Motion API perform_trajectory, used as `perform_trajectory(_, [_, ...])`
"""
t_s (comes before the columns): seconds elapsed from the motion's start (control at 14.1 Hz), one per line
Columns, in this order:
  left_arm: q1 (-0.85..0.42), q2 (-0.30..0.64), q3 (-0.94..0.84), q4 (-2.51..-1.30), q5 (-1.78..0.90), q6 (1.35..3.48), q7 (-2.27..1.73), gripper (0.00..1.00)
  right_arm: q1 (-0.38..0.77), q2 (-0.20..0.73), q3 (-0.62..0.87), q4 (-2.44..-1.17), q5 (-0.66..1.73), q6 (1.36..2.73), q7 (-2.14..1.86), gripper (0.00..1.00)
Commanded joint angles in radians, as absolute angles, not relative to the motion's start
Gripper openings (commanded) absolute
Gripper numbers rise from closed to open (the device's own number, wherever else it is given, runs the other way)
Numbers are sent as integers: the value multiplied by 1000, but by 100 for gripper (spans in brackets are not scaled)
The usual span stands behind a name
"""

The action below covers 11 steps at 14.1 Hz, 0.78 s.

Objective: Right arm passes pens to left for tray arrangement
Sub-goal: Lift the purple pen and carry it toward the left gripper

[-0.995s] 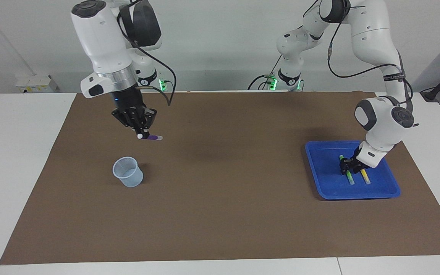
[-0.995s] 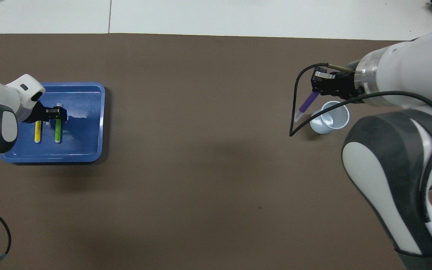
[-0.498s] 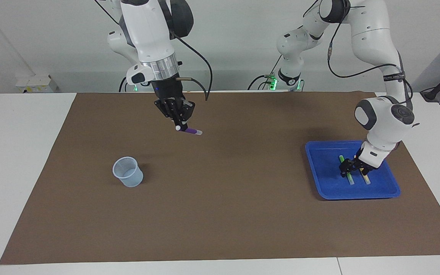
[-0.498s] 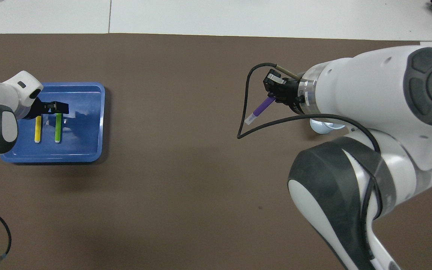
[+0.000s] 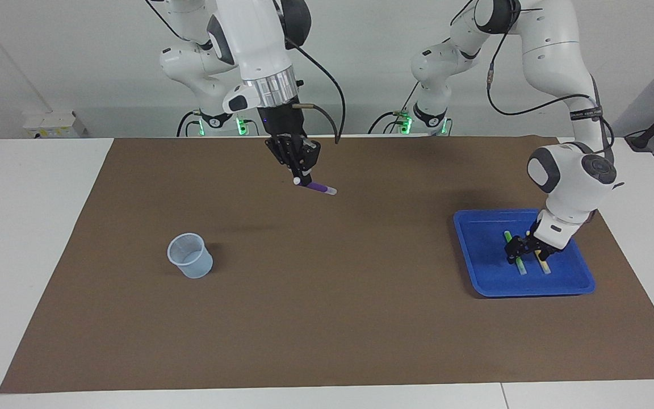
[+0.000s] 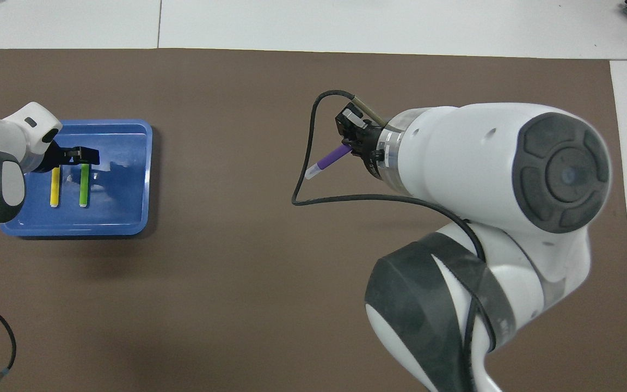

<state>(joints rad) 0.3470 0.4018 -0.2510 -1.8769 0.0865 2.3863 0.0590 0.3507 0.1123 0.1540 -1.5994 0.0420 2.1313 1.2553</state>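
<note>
Facing view: I see my right end effector (image 5: 300,170) clamped on the purple pen (image 5: 320,188), up in the air over the brown mat (image 5: 327,318), pale cap tilted down toward the left arm's end. My left end effector (image 5: 525,245) hangs with fingers spread inside the blue tray (image 5: 474,272), directly over the green pen (image 6: 83,189) and yellow pen (image 6: 54,189) lying side by side. A clear cup (image 5: 190,256) stands on the surface, well apart from both.

Right end effector (image 5: 298,177) clamped, left end effector (image 5: 523,248) spread.
</note>
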Motion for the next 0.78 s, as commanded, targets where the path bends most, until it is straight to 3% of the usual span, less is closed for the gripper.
perform_trajectory(0.0, [342, 376, -258, -1847, 104, 2295, 61, 100, 364, 127, 153, -1597, 34, 2158, 1367, 0])
perform_trajectory(0.43, [316, 354, -265, -1779, 97, 2203, 19, 100, 403, 143, 160, -1594, 38, 2215, 1575, 0])
perform_trajectory(0.71, [285, 322, -275, -1758, 71, 2082, -133, 99, 445, 187, 160, -1595, 43, 2340, 1756, 0])
